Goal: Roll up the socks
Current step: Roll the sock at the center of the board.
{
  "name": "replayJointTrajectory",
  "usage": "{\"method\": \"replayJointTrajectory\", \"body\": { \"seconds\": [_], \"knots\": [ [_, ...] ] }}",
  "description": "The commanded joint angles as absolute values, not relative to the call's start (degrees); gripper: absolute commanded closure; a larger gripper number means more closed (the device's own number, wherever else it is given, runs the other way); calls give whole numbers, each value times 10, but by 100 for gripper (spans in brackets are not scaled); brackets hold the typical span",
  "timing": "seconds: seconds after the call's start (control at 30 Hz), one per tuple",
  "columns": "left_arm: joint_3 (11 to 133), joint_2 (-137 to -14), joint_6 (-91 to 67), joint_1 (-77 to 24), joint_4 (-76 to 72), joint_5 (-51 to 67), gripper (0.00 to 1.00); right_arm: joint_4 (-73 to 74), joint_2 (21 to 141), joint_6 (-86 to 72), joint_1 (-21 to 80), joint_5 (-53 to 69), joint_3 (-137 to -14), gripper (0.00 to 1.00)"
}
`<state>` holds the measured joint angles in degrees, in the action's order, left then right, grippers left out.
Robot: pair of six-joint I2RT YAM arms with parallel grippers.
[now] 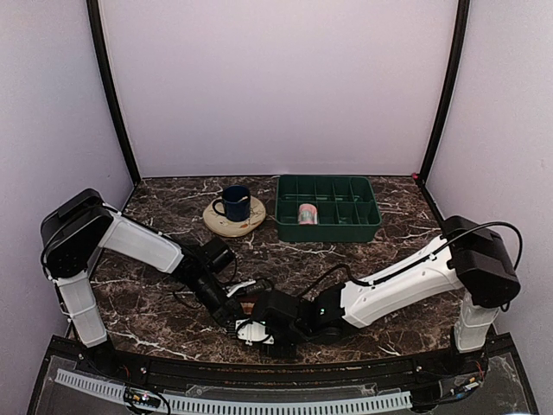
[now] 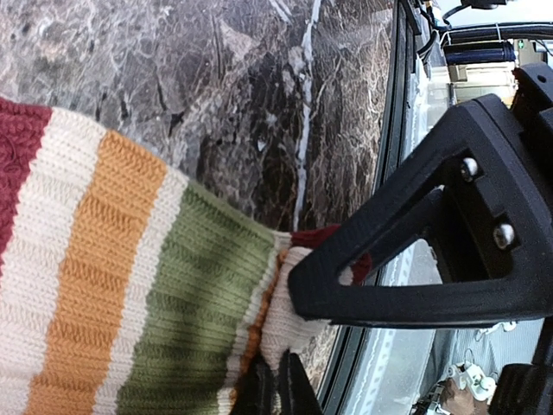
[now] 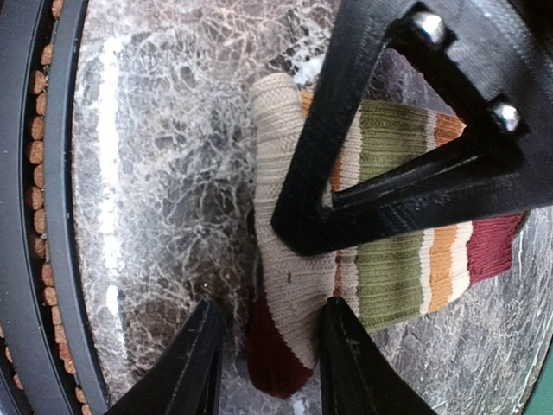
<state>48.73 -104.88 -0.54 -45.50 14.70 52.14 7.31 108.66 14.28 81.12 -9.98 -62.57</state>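
The left gripper (image 2: pixel 276 389) has its two black fingertips pressed together at the edge of the cream knitted sock (image 3: pixel 389 268), which is banded in green, orange and maroon. The fabric bunches in towards that pinch, so the left gripper appears to be clamped on a fold of the sock, though its own wrist view cuts the tips off at the bottom edge.

The right gripper (image 3: pixel 270 328) faces it from the other side with its jaws apart. The folded cream end of the sock, with a maroon patch beneath it, lies in the gap between them. One finger (image 3: pixel 346 372) touches the fold, and the other stands just clear of it over bare marble.

The sock lies on the dark brown marble-patterned bench (image 1: pixel 147 324), close to the near edge and between the two arms. Its striped length is spread flat, while one end is doubled over into a thick cream ridge.

Towards the back of the bench, a pink sock (image 1: pixel 307 213) sits as a small roll in one compartment of a dark green plastic divided tray (image 1: pixel 328 233). To the left of the tray, a dark blue mug (image 1: pixel 233 203) stands on a round tan coaster (image 1: pixel 233 226), well apart from both grippers.
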Motion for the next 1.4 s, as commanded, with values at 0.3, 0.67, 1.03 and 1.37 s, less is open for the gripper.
{"method": "replayJointTrajectory", "body": {
  "seconds": [0.3, 0.67, 1.03, 1.37],
  "knots": [
    [493, -1049, -10, -441, 152, 523, 92, 120, 1118, 124, 781, -53, -656, 100],
    [429, -935, -96, -408, 52, 482, 59, 167, 1125, 83, 751, 19, -680, 100],
    [335, -814, -179, -392, -61, 340, 53, 191, 1124, 25, 710, 122, -695, 100],
    [255, -722, -187, -404, -175, 236, 52, 194, 1138, -35, 645, 281, -706, 100]
  ]
}}
